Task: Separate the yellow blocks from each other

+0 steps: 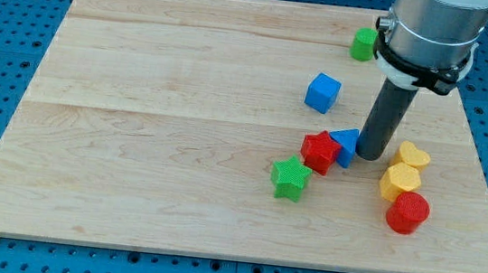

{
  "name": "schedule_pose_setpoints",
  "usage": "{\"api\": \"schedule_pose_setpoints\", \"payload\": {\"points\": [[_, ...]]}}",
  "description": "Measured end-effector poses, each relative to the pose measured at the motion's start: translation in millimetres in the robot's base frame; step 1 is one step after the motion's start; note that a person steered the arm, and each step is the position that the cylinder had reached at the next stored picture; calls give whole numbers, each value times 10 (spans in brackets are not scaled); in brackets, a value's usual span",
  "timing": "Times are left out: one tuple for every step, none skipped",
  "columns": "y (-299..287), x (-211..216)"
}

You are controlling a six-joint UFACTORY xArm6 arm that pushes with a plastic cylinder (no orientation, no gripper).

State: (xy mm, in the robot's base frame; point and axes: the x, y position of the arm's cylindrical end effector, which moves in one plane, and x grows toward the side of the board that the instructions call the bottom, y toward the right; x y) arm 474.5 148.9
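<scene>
Two yellow blocks sit at the view's right: a yellow heart-shaped block (pixel 414 155) and, touching it just below, a yellow hexagonal block (pixel 399 182). My tip (pixel 371 155) rests on the board just left of the yellow heart, with a small gap between them. It is right beside a blue triangular block (pixel 346 144) on its left. A red cylinder (pixel 408 212) touches the yellow hexagon from below.
A red block (pixel 320 152) touches the blue triangle's left side. A green star (pixel 290 178) lies below-left of it. A blue cube (pixel 323 92) sits higher up, and a green block (pixel 364 44) lies near the board's top edge by the arm. The wooden board's (pixel 154 127) right edge is close to the yellow blocks.
</scene>
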Motion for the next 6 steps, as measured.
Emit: {"api": "schedule_pose_setpoints", "payload": {"points": [[-21,-19],[120,-406],[677,-620],[924,-446],[853,-158],[577,144]]}}
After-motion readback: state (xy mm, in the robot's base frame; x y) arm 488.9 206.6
